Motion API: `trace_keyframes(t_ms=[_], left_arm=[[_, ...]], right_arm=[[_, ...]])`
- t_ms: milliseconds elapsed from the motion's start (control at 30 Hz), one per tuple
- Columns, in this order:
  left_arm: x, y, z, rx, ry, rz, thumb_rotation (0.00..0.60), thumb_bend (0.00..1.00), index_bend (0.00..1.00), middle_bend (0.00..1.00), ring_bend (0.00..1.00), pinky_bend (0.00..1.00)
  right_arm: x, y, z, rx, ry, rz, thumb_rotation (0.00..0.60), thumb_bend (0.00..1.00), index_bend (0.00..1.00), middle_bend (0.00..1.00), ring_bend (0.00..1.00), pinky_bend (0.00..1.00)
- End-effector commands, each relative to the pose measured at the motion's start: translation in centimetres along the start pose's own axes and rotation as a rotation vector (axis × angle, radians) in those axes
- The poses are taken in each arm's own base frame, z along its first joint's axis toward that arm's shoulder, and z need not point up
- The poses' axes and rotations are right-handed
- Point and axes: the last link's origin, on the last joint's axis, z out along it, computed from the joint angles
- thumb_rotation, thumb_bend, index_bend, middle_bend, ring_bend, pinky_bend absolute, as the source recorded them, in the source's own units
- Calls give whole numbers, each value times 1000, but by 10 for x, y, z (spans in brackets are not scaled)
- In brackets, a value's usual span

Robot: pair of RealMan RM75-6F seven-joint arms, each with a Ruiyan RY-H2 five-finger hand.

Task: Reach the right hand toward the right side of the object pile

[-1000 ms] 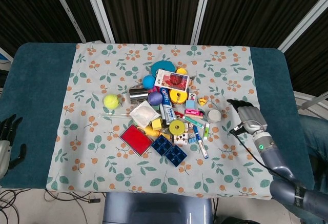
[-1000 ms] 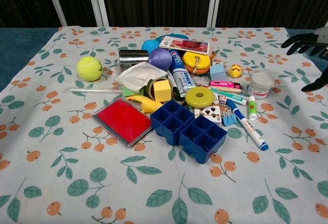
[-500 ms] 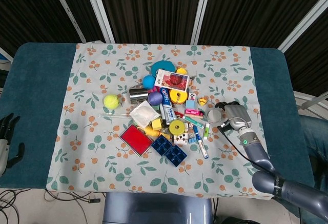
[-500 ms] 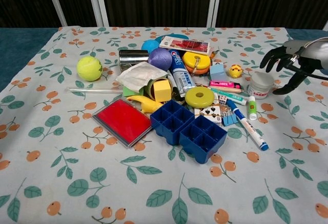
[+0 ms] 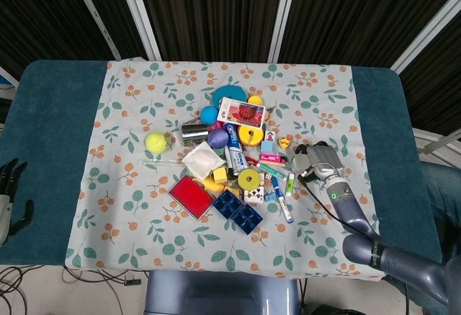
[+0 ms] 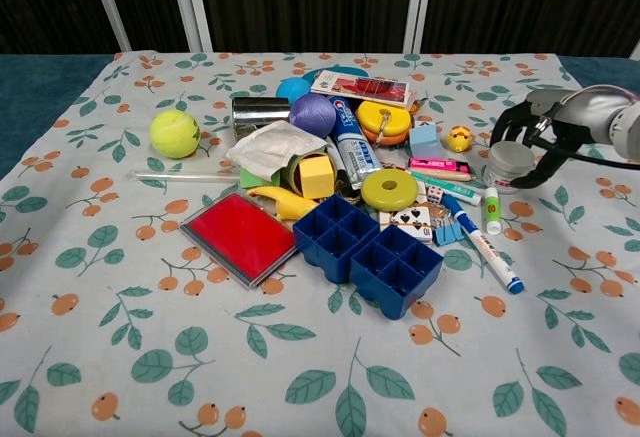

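White plastic is sitting right under the right hand (image 6: 535, 137): a small round jar (image 6: 508, 162) at the right edge of the object pile (image 5: 238, 156), on the printed tablecloth (image 6: 130, 357). The hand is arching over the jar with dark fingers (image 6: 507, 129) curled down around it, spread fairly wide; I cannot tell whether they are touching the jar, and it looks to be holding nothing. The left hand (image 5: 9, 192) is hanging off the table's near left corner over the teal table edge (image 5: 43, 149), fingers apart and empty.

The reach looks essentially finished, so the risk is in going further. A jar that light and smooth is likely sliding or tipping if a fingertip is catching its rim, and a shove leftward would be pushing it into the glue stick (image 6: 491, 210) and the blue-capped marker (image 6: 483, 244), both round-bodied things that are apt to be rolling. The little yellow duck (image 6: 459, 138) is sitting just beside the jar and could be knocked too. The cloth is soft and may be bunching under a dragging finger.

Further into the pile, shapes are varying a lot: a fuzzy tennis ball (image 6: 175, 133), a shiny metal can (image 6: 259, 112), a hard blue tray (image 6: 367, 254) of square cells, a flat red case (image 6: 242, 237), a yellow tape roll (image 6: 389, 189).
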Motion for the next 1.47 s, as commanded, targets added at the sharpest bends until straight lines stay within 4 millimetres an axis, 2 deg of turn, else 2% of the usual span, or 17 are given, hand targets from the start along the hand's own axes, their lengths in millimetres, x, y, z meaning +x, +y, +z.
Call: trace_keyframes(t_ms=[33, 233, 400, 667, 1000, 1467], left_arm=[[0, -1, 0, 2, -1, 0, 600, 513, 11, 0, 0, 36], [1, -1, 1, 5, -5, -3, 600, 512, 15, 0, 0, 37], [1, -1, 1, 4, -5, -3, 600, 512, 15, 0, 0, 37], [-1, 1, 0, -1, -9, 3, 600, 512, 15, 0, 0, 37], [-2, 3, -1, -4, -8, 7, 600, 512, 15, 0, 0, 37], [-3, 4, -2, -4, -10, 13, 600, 512, 15, 0, 0, 37]], right_arm=[[-1, -1, 0, -1, -1, -5, 600, 314, 392, 416, 400, 216], [1, -1, 0, 0, 23, -6, 600, 325, 408, 440, 444, 244], [13, -3, -6, 19, 70, 12, 600, 334, 413, 443, 446, 246], [46, -10, -30, 92, 152, 66, 600, 331, 413, 440, 445, 246], [95, -27, -68, 213, 234, 140, 600, 327, 413, 436, 445, 246], [145, -47, -105, 308, 286, 199, 600, 327, 416, 436, 445, 246]])
